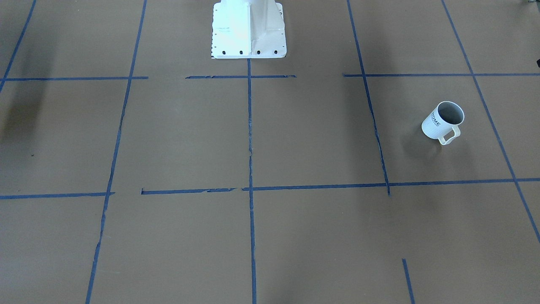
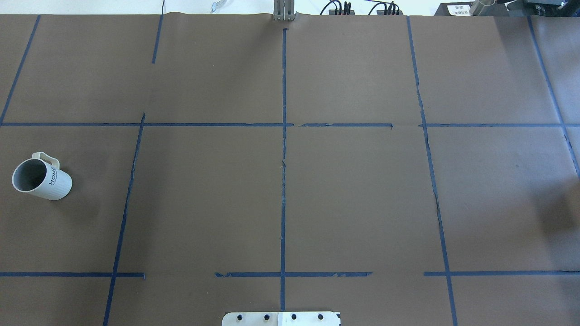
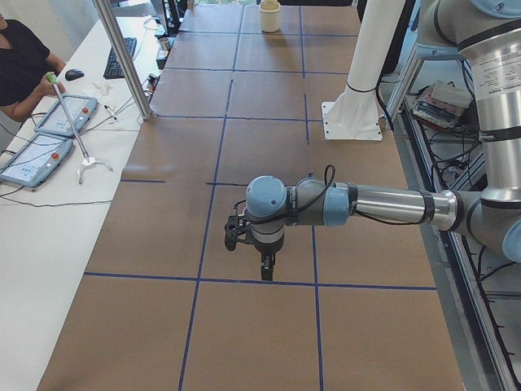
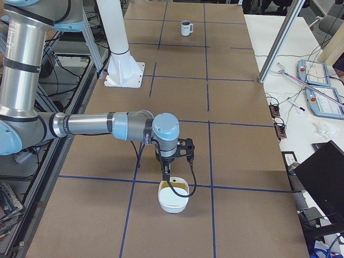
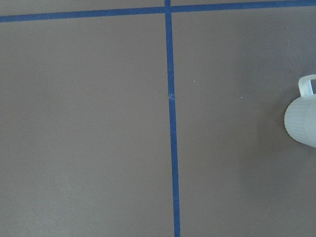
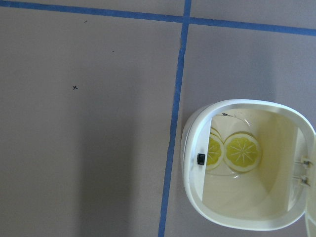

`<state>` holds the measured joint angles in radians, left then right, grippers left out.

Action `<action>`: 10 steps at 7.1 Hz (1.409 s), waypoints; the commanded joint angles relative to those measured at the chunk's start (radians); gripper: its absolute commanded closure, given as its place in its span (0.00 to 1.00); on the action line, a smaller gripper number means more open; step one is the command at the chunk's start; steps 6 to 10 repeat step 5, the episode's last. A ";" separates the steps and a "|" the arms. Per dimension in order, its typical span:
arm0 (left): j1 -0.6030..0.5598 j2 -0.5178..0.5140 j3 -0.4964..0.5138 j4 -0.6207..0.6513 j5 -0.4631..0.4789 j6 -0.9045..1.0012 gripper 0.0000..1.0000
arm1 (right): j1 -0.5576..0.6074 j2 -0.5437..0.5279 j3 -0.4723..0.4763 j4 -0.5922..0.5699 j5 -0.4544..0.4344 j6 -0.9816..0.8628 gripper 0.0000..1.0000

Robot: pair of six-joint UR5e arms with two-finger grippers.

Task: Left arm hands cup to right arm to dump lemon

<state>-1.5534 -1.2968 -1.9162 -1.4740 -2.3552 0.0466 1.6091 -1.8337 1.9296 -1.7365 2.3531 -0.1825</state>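
Observation:
The white cup with "HOME" lettering stands upright on the brown table, handle toward the operators' side. It also shows in the overhead view, far off in the exterior right view, and at the right edge of the left wrist view. Its inside looks grey and no lemon shows in it. The left gripper hangs above the table and the cup is hidden in that view. The right gripper hangs over a white bowl. I cannot tell whether either gripper is open or shut.
The white bowl's rim fills the right wrist view's lower right, with yellow lemon-slice shapes inside. The white robot pedestal stands at the table's robot side. An operator sits at a side table beyond a metal post.

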 commanded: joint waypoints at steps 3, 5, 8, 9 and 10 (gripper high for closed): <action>0.001 -0.015 -0.007 0.007 -0.002 -0.005 0.00 | 0.000 0.004 0.000 0.000 0.002 0.002 0.00; 0.001 -0.013 -0.014 0.009 -0.002 -0.005 0.00 | 0.000 0.004 0.000 0.000 0.002 0.002 0.00; 0.001 -0.013 -0.014 0.009 -0.002 -0.005 0.00 | 0.000 0.004 0.000 0.000 0.002 0.002 0.00; 0.001 -0.013 -0.014 0.009 -0.002 -0.005 0.00 | 0.000 0.004 0.000 0.000 0.002 0.002 0.00; 0.001 -0.013 -0.014 0.009 -0.002 -0.005 0.00 | 0.000 0.004 0.000 0.000 0.002 0.002 0.00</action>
